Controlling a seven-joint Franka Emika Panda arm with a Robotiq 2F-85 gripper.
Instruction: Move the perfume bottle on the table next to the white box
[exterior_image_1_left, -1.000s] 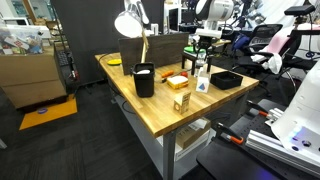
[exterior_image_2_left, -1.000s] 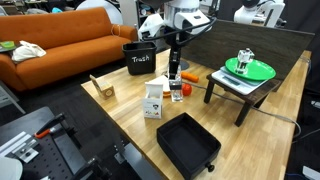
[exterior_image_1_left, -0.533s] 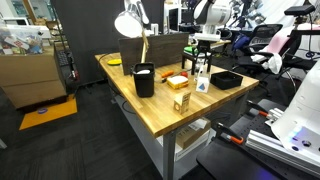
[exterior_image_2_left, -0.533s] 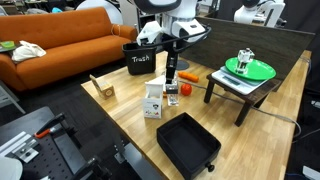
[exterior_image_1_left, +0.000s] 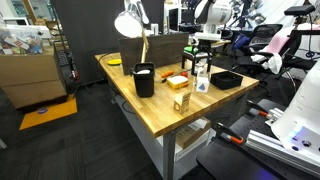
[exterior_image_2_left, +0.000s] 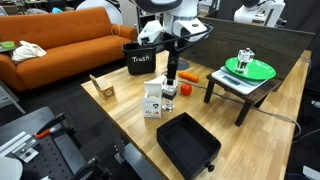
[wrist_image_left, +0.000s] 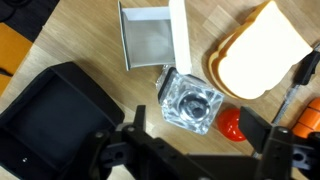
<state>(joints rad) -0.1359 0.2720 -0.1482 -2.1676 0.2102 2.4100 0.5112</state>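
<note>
Tabletop (exterior_image_2_left: 118, 128) lies bare toward its lower-left edge, orange sofa (exterior_image_2_left: 60, 50) upper left; gripper (wrist_image_left: 193, 120) gapes wide around perfume bottle (wrist_image_left: 190, 100), not gripping.

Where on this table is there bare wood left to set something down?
Bare wood lies between the small carton and the black tray, and between the tray and the side table. It is crowded around the white box, perfume bottle and gripper.
</note>
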